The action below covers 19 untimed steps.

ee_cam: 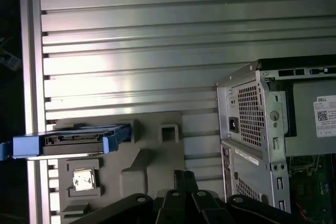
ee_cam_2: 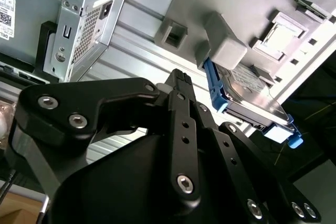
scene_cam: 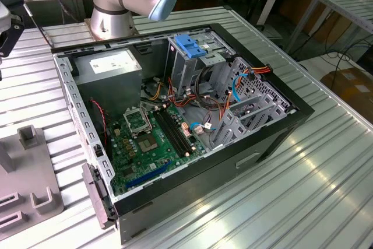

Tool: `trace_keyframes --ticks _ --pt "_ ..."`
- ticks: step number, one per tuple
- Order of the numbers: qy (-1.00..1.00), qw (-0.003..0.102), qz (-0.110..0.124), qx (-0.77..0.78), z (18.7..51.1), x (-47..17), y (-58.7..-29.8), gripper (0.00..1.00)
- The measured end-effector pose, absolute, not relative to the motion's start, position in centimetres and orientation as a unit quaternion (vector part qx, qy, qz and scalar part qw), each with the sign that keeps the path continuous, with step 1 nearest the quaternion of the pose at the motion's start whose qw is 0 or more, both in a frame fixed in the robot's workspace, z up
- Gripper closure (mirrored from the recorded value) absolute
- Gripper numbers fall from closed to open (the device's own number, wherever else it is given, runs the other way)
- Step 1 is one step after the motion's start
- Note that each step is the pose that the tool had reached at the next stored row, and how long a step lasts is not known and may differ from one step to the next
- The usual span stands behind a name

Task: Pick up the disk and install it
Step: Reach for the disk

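Overhead, the gripper (ee_cam: 182, 174) is hanging clenched on nothing, its black fingers pressed together, near a grey moulded fixture plate (ee_cam: 152, 153) and apart from the disk (ee_cam: 71, 140). The disk is sitting on that plate close to the table's edge, its blue plastic rails framing dark and silver metal, and in the second wrist view a raised grey block (ee_cam_2: 226, 45) is standing at one end of it. Just beside the plate, the open computer case (scene_cam: 274, 138) is taking up the middle of the ribbed aluminium table (scene_cam: 303, 202), its perforated steel rear corner facing the fixture. Inside, a grey power-supply box (scene_cam: 111, 65), a green motherboard (scene_cam: 145, 144), bundled coloured cables and a drive cage with a blue latch (scene_cam: 192, 45) are crowding the interior. Bare ribbed tabletop is lying open between plate and case and toward the exterior view's right.
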<state>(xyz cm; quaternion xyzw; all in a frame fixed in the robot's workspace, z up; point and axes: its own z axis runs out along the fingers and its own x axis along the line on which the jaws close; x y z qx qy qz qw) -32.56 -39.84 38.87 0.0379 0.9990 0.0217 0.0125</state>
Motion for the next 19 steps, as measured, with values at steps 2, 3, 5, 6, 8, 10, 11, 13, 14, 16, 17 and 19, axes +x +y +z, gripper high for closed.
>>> trace_keyframes --ticks 2,3,5,6,8,10,11,13,14,16,17,19 --pt "0.999 0.012 0.022 0.038 38.9 -33.0 -39.8 0.90" --pt "0.999 0.012 0.022 0.038 38.9 -33.3 -39.8 0.90" --pt "0.999 0.012 0.022 0.038 38.9 -33.8 -39.8 0.90" --pt "0.999 0.012 0.022 0.038 38.9 -34.2 -39.8 0.90" --pt "0.999 0.012 0.022 0.038 38.8 -34.6 -39.6 0.90" --pt "0.999 0.012 0.022 0.038 38.8 -34.6 -39.6 0.90" --pt "0.999 0.012 0.022 0.038 38.8 -34.6 -39.6 0.90" --pt "0.999 0.012 0.022 0.038 38.8 -34.6 -39.4 0.90" --pt "0.999 0.010 0.022 0.038 38.8 -34.6 -39.3 0.90" --pt "0.999 0.002 0.021 0.038 38.9 -34.7 -39.0 0.90" --pt "0.999 -0.002 0.021 0.038 38.8 -34.7 -38.9 0.90" --pt "0.999 -0.011 0.021 0.038 38.8 -34.8 -38.6 0.90"
